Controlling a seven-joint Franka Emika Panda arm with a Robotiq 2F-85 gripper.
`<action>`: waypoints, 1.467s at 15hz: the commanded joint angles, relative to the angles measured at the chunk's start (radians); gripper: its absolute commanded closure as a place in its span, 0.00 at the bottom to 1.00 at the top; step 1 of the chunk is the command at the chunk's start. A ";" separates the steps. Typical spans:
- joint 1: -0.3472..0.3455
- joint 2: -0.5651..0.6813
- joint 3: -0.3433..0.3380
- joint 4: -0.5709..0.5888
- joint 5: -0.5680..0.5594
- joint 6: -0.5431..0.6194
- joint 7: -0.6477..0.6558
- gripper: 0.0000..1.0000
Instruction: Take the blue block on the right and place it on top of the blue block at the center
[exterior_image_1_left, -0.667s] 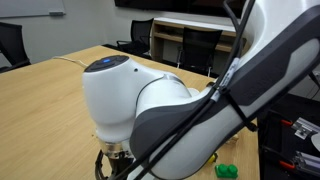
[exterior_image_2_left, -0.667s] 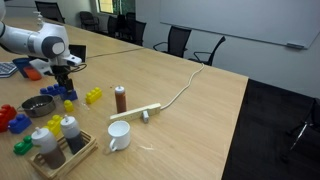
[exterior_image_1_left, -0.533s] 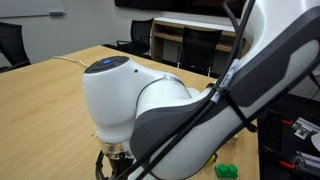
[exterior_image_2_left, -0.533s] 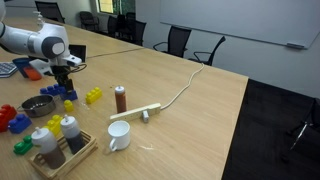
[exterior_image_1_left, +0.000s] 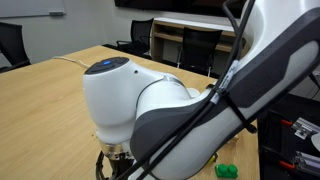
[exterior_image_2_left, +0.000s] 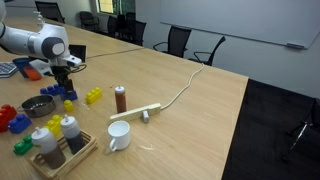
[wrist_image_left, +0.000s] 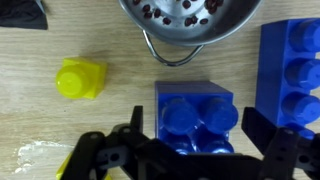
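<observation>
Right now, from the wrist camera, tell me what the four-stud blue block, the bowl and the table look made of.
The four-stud blue block: likely moulded plastic, glossy, given its smooth round studs with light glints. The bowl: seems metal and shiny, with a grey reflective wall and a thin wire handle. The table: wood or wood-look laminate, matte, with pale grain lines; I cannot tell which.

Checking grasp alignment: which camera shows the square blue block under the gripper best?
The wrist view: the blue block sits mid-frame, studs clear, framed by the open fingers. In an exterior view the arm hides it; in an exterior view it is small but visible below the gripper.
</observation>
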 joint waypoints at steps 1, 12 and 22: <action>0.011 0.004 -0.014 0.009 0.015 -0.004 -0.008 0.00; 0.021 -0.124 -0.026 0.006 -0.035 -0.078 0.029 0.00; 0.014 -0.129 -0.033 0.018 -0.046 -0.090 0.061 0.00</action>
